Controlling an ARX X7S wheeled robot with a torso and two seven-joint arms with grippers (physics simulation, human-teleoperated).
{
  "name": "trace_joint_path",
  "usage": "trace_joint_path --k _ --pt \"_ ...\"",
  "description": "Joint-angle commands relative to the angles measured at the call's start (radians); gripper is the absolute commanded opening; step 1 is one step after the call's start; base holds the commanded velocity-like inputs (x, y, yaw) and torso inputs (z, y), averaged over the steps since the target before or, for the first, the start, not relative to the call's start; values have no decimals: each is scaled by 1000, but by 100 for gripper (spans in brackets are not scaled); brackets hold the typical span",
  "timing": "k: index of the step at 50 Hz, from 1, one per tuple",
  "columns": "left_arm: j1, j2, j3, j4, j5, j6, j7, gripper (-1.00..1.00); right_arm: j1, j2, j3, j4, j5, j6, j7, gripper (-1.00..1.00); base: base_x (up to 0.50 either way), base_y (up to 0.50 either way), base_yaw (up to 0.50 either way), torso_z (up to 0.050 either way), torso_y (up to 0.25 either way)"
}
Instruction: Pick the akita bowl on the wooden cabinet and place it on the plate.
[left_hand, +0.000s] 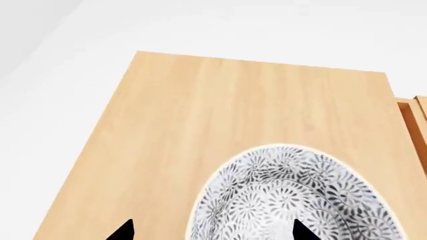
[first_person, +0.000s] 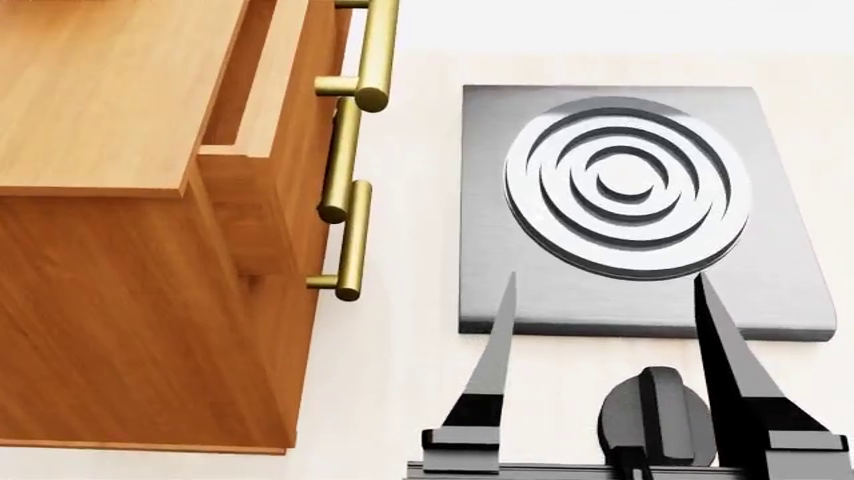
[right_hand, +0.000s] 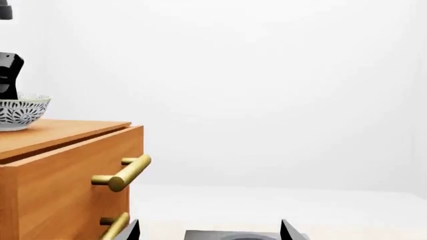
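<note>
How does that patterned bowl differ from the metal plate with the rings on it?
The bowl is white with a dense dark floral pattern; the stove plate is plain grey metal with raised concentric rings. The bowl is round with walls that rise to a rim; the stove plate is a flat square slab. The bowl sits high on top of the wooden cabinet; the stove plate lies lower, on the pale surface beside it. Both show circular shapes.
</note>
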Motion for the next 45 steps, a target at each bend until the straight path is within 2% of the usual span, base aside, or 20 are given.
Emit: trace_joint_path --k 1,4,5,7,10,16,17,18,19,30,45 --pt "31 -22 -60 -8 18 -56 -61 100 1 2 -3 -2 0 -2 2 100 0 0 0 0 0" --pt "41 -24 -81 -8 21 -61 -59 100 1 2 -4 -1 0 -2 3 100 0 0 0 0 0" --pt "49 -31 -124 -8 8 -67 -83 100 2 2 -5 -1 0 -2 3 100 0 0 0 0 0" --pt "55 -30 -116 -8 20 -60 -71 100 2 3 -5 -1 0 -2 4 100 0 0 0 0 0" --pt "64 -31 -89 -8 32 -6 -54 100 2 3 -5 1 1 -3 5 100 0 0 0 0 0" --pt "67 -19 74 -8 68 50 42 100 3 2 -8 6 0 -5 6 100 0 0 0 0 -3" --pt "66 -18 88 -8 64 42 47 -100 3 2 -8 6 0 -5 6 100 0 0 0 0 0" --pt "64 -11 137 -8 82 49 36 -100 3 2 -9 6 -1 -5 6 100 0 0 0 0 0" --pt "60 -17 109 -8 55 43 25 -100 3 2 -10 7 0 -5 6 100 0 0 0 0 0" --pt "55 -17 177 -8 39 75 36 -100 5 5 -10 2 2 -4 10 100 0 0 0 0 -2" --pt "31 -7 196 -8 30 121 54 -100 6 11 -4 -4 9 -5 16 100 0 0 0 0 -1"
